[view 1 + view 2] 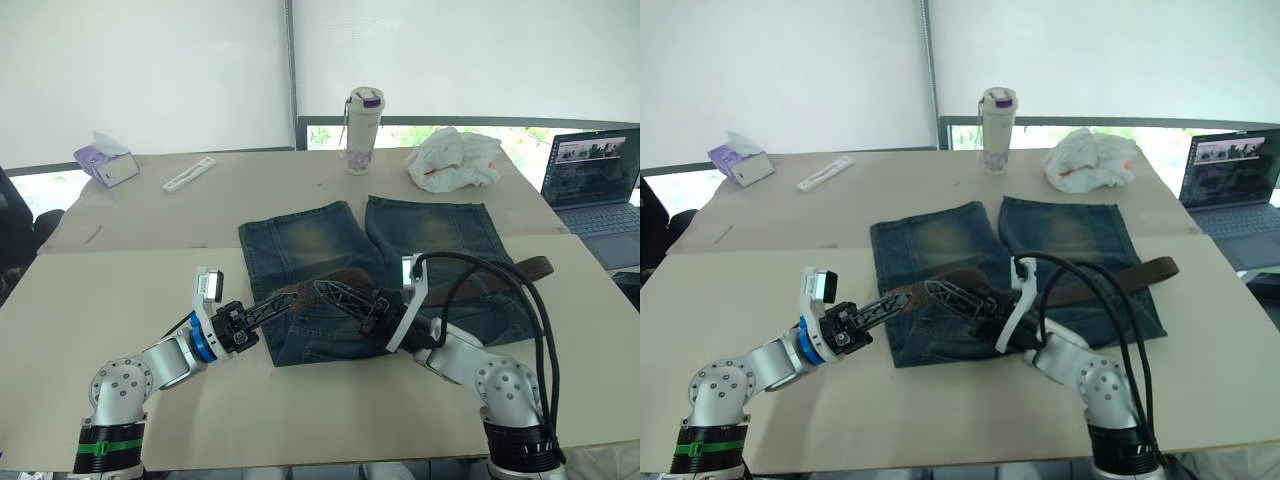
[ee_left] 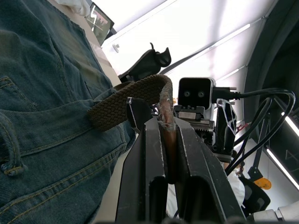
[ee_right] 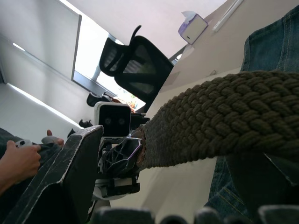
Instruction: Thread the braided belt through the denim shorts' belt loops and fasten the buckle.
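In the left eye view, the denim shorts [image 1: 370,275] lie at the frame centre, with the braided belt [image 1: 490,275] across them; its right end reaches past the cloth.

In the left wrist view, the left gripper [image 2: 169,161] pinches the belt's end.

In the right wrist view, the right gripper [image 3: 163,196] is open at the belt, not gripping it yet. The buckle is hidden.

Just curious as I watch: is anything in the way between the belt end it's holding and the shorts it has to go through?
Nothing visible: the left tool grips the braided belt well above the denim shorts.
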Available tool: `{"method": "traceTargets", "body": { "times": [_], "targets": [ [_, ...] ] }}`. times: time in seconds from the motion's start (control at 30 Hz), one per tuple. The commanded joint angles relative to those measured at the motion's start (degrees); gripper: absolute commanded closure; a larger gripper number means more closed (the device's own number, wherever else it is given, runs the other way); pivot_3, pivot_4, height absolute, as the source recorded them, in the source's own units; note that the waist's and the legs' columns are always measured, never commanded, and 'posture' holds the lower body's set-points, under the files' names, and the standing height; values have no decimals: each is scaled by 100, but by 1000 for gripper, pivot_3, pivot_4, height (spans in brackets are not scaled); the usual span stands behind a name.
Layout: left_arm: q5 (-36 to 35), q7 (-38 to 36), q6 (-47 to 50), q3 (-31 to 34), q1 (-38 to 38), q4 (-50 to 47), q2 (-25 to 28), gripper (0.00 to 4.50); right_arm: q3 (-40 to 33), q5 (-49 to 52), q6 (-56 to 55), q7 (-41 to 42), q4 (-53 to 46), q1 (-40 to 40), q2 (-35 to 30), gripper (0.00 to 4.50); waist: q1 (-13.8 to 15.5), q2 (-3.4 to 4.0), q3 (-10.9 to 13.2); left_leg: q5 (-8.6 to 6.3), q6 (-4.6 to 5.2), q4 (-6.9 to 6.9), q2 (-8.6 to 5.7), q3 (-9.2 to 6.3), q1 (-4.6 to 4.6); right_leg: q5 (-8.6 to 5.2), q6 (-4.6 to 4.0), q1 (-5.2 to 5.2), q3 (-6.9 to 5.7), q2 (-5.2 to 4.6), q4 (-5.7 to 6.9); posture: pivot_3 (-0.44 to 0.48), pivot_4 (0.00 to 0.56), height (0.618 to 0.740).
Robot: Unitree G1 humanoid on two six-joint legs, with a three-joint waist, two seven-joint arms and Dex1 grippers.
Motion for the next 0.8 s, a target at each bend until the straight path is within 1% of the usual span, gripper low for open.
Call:
{"method": "traceTargets", "body": {
  "times": [0.03, 0.1, 0.27, 0.3, 0.33, 0.37, 0.43, 0.5, 0.67, 0.8],
  "targets": [
    [-23, -90, 20, 56, -62, -43, 33, 4500, -146, 63, -106, 91, -194, -11, -11, 1537, 2, 0, 0, 0, 0, 0, 0, 0, 0, 0, 0, 0, 0, 0, 0, 0, 150, 740],
    [1, -75, 18, 59, -56, -44, 46, 4500, -140, 89, -72, 126, -233, 15, -36, 2321, -1, 0, 0, 0, 0, 0, 1, 0, 0, 0, 0, 0, -1, 0, -1, 0, 150, 740],
    [42, -162, -2, 62, -66, -89, 52, 4500, -132, 92, -63, 104, -199, 9, -20, 4024, -22, 0, 0, 0, 0, -1, 2, -1, 1, 0, -1, -1, 0, 2, 1, 0, 150, 740],
    [84, -139, -42, 79, -68, -99, 45, 3862, -129, 86, -61, 106, -191, 1, -21, 4421, -23, 0, 0, 0, 0, -1, 3, -1, 1, 0, -1, -1, 0, 2, 1, 0, 150, 740],
    [68, -136, -33, 95, -69, -91, 49, 3658, -127, 88, -59, 113, -189, -4, -19, 4500, -22, 0, 0, 0, 0, -1, 3, -1, 1, 0, -1, -1, 0, 2, 2, 0, 150, 740],
    [43, -178, -13, 106, -62, -95, 72, 3347, -127, 86, -59, 105, -176, -11, -13, 4500, -21, 0, 0, 0, 0, -1, 3, -1, 1, 0, -1, -1, -1, 2, 2, 0, 150, 740],
    [33, -178, 7, 125, -50, -105, 106, 2417, -129, 76, -59, 97, -151, -23, -8, 4500, -21, 0, 0, 0, 0, -1, 3, -1, 1, 0, -1, -1, 0, 2, 2, 0, 150, 740],
    [73, -29, 21, 186, -46, -5, 165, 1555, -137, 56, -61, 89, -98, -39, -2, 4500, -21, 0, 0, 0, 0, -1, 2, -1, 1, 0, -1, -1, 0, 2, 2, 0, 150, 740],
    [280, -386, -8, 268, 254, -143, 570, 1555, -136, -59, -66, -91, 166, -115, 80, 4500, -41, 0, 0, 0, 0, -2, 4, -1, 2, 0, -1, -4, 1, 2, 3, 0, 150, 740],
    [711, -696, -231, 310, 538, -182, 867, 1555, -214, -440, -108, -616, 766, -284, 240, 4500, -34, 1, 1, 0, 0, -6, 4, 0, 5, -2, -5, -8, 2, -1, 7, 0, 150, 740]
  ]
}}
